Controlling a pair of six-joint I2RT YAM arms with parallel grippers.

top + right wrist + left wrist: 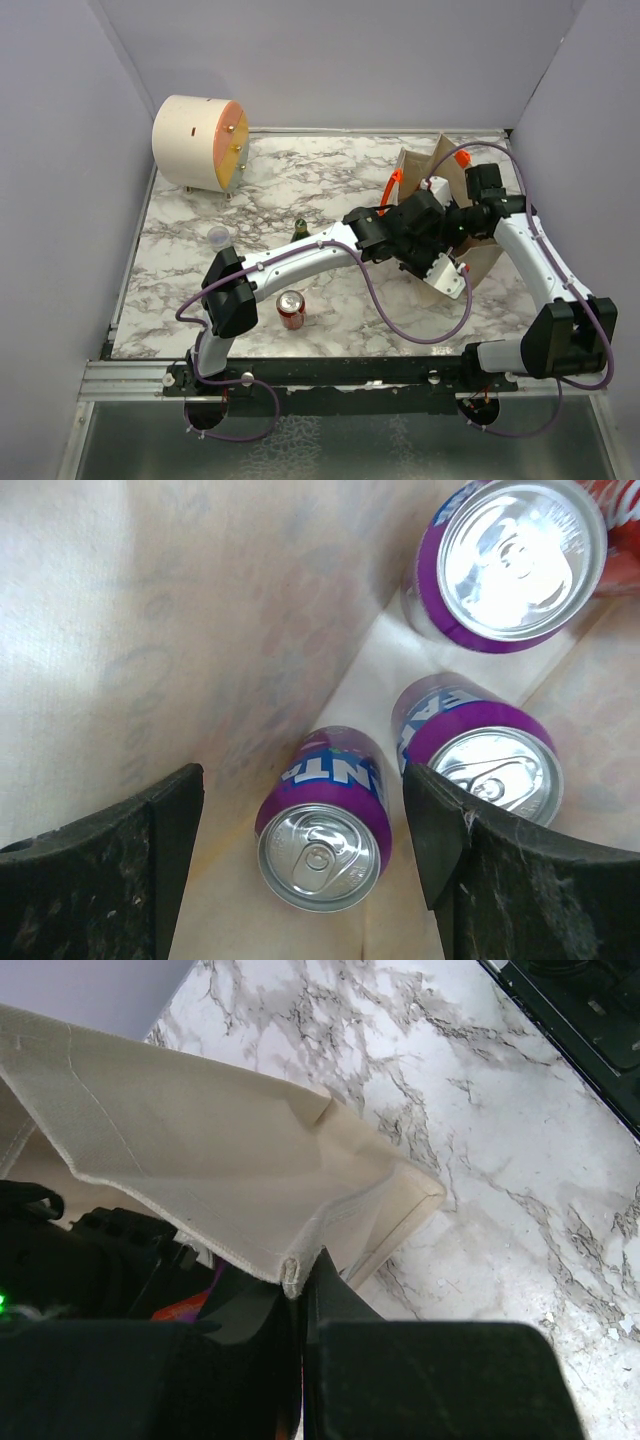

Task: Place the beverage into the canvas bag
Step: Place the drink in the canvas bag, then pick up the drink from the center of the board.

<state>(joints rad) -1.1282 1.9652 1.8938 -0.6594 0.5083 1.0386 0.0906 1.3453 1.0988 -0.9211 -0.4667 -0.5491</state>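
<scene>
The beige canvas bag (482, 262) with orange handles (460, 158) lies at the right of the table. My left gripper (432, 258) is shut on the bag's rim; in the left wrist view the fingers (340, 1305) pinch the hem of the fabric (200, 1150). My right gripper (462, 222) is inside the bag, open and empty (300, 830). Below it lie three purple beverage cans: one (322, 825) between the open fingers, one (480, 750) beside the right finger, one (510, 560) further in. A red can (291, 309) stands on the table near the left arm.
A large cream cylinder (200, 142) lies at the back left. A small clear cup (217, 237) and a small dark bottle (299, 229) stand mid-table, close to the left arm. Grey walls enclose the marble table; a black rail (330, 372) runs along its near edge.
</scene>
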